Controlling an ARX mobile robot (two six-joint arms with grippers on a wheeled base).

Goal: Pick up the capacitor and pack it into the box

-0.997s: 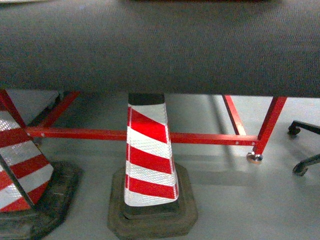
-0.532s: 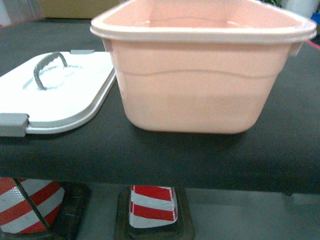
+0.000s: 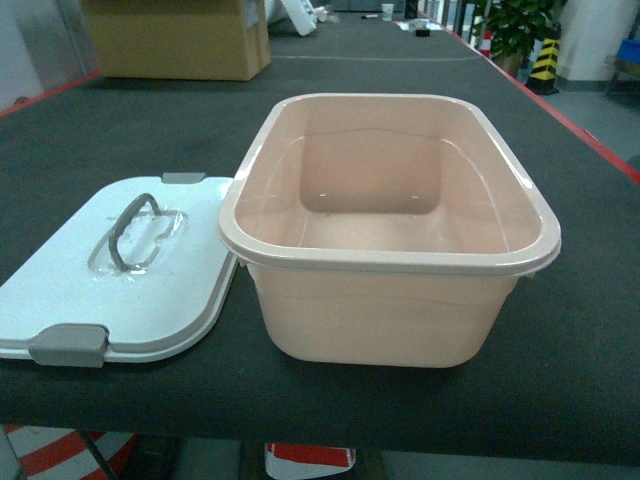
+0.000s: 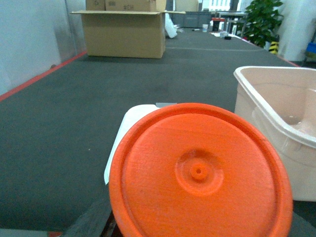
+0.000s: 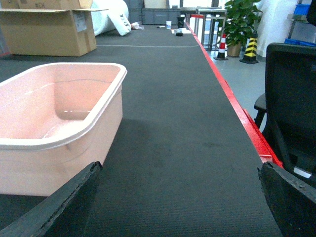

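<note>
We see the box (image 3: 390,300) standing open on the dark table (image 3: 590,380), its lid (image 3: 120,290) flat just left of it. An orange disc (image 4: 200,173) fills the left wrist view (we cannot tell the left jaws' state). The right gripper (image 5: 180,197) has its jaws wide apart, beside the box. A carton (image 3: 175,40) sits far back

Black fingers and an orange disc

I'm seeing two black, rough-edged fingers (image 5: 69,202) showing at my right wrist view's lower corners, and a round orange ridged disc (image 4: 200,173) filling the left wrist view.
</note>
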